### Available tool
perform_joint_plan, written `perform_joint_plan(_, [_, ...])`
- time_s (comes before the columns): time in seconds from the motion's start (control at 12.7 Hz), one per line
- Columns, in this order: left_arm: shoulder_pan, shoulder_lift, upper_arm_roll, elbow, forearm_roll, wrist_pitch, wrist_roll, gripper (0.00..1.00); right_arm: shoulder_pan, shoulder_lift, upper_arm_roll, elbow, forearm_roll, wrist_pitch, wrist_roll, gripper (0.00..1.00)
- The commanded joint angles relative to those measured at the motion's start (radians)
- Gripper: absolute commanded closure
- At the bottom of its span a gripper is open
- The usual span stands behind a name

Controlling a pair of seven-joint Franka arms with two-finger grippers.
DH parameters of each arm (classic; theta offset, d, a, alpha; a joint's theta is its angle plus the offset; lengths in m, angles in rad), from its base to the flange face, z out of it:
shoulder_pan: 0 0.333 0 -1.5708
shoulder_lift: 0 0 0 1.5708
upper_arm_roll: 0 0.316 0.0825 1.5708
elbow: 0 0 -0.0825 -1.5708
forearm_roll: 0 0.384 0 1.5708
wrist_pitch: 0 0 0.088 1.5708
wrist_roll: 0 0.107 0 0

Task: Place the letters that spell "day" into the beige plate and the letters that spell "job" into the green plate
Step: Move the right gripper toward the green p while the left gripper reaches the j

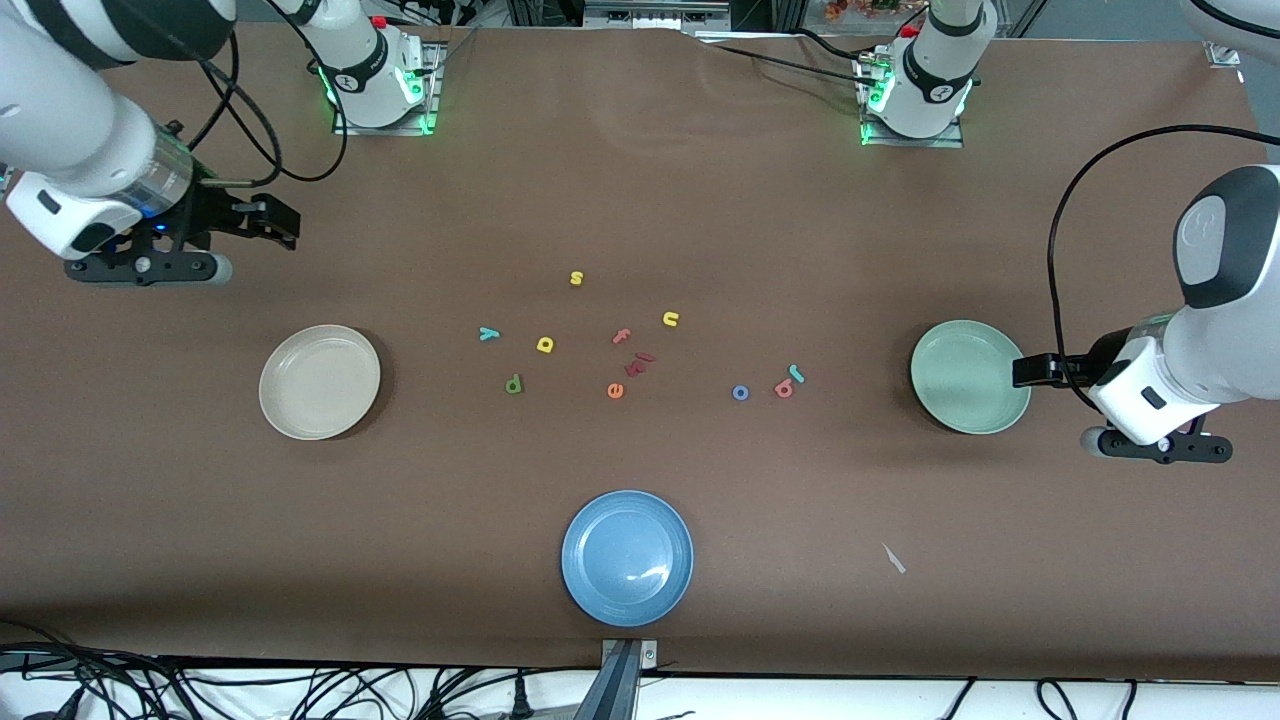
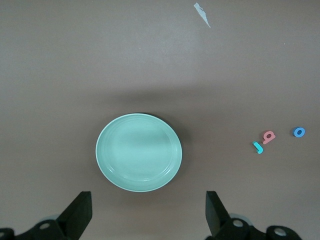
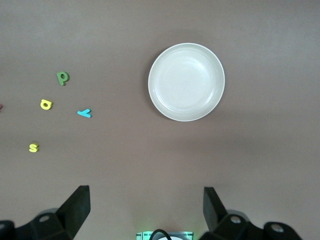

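Note:
The beige plate lies bare toward the right arm's end, the green plate bare toward the left arm's end. Between them lie the green d, yellow a and teal y. Closer to the green plate sit the blue o, salmon b and teal j. My left gripper hangs open over the green plate's outer edge. My right gripper hangs open over bare table, holding nothing.
A blue plate sits near the front edge. Other letters lie in the middle: yellow s, yellow u, red f, orange e and dark red pieces. A white scrap lies on the cloth.

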Motion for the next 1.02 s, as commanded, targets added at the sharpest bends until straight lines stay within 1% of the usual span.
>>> perform_joint_plan(0.0, [0.005,-0.011,0.002,-0.003,-0.036,-0.009,0.021,0.0,-0.001,-0.005,0.006,0.019,-0.008,-0.025,0.019,0.0])
perform_joint_plan(0.24, [0.007,-0.011,0.002,-0.005,-0.036,-0.009,0.018,0.0,-0.004,-0.005,-0.017,0.019,-0.005,-0.026,0.017,0.0])
perform_joint_plan(0.47, [0.007,-0.011,0.002,-0.006,-0.036,-0.009,0.018,0.0,-0.006,-0.004,-0.027,0.019,-0.005,-0.018,0.017,0.0])
perform_joint_plan(0.79, [-0.001,-0.005,0.002,-0.011,-0.037,-0.009,0.004,0.0,-0.009,0.005,-0.027,0.019,0.001,-0.01,0.02,0.0])
perform_joint_plan(0.94, [0.004,-0.003,0.002,-0.013,-0.037,-0.01,0.013,0.0,-0.001,0.024,-0.013,0.019,0.005,-0.007,0.022,0.0])
